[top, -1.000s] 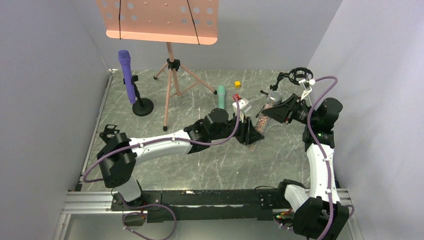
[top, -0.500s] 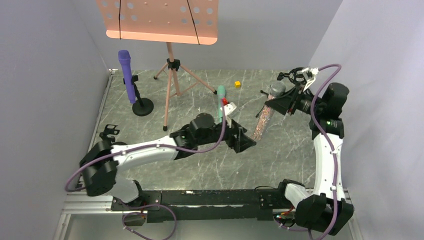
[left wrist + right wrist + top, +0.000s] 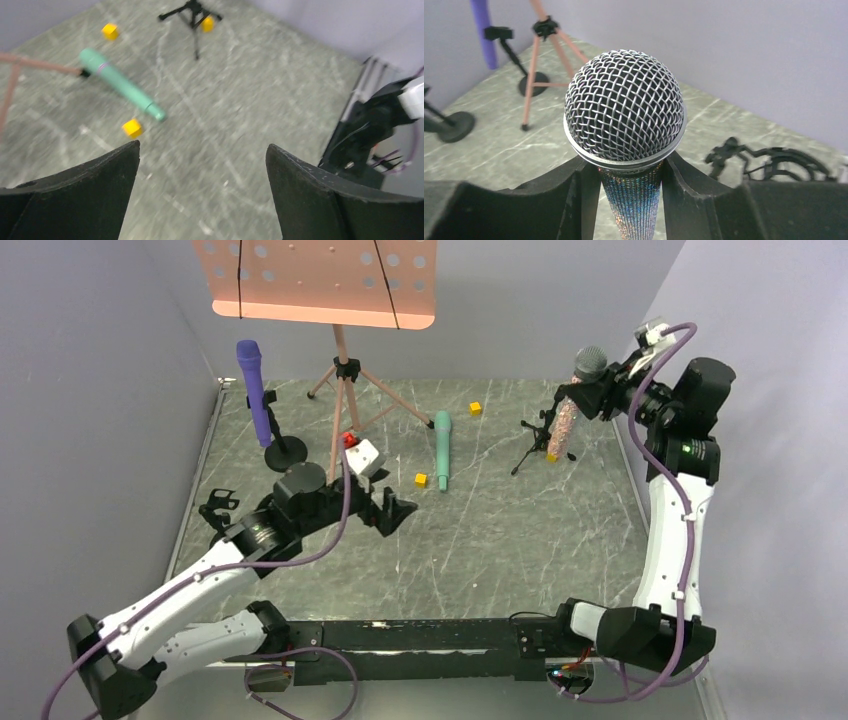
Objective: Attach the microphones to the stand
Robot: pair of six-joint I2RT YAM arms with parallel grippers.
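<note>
My right gripper (image 3: pixel 588 392) is shut on the glittery microphone (image 3: pixel 565 425) just below its silver mesh head (image 3: pixel 624 105). It holds it upright and off the table at the back right, close to the black ring clip (image 3: pixel 774 162) of the small tripod stand (image 3: pixel 533 437). The teal microphone (image 3: pixel 441 448) lies flat mid-table. The purple microphone (image 3: pixel 250 390) stands clipped in a round-based stand (image 3: pixel 286 454) at the back left. My left gripper (image 3: pixel 397 515) hangs open and empty over the table's left-middle, with the teal microphone (image 3: pixel 120 85) ahead of it.
A pink music stand (image 3: pixel 325 280) on tripod legs (image 3: pixel 345 410) stands at the back. Yellow cubes lie by the teal microphone (image 3: pixel 421 479), behind it (image 3: pixel 475 408) and under the small tripod (image 3: pixel 551 457). Another black clip (image 3: pixel 219 504) sits near the left wall.
My left gripper opened wide and drew back to the left, away from the glittery microphone. My right arm lifted that microphone upright and carried it up toward the back right.
</note>
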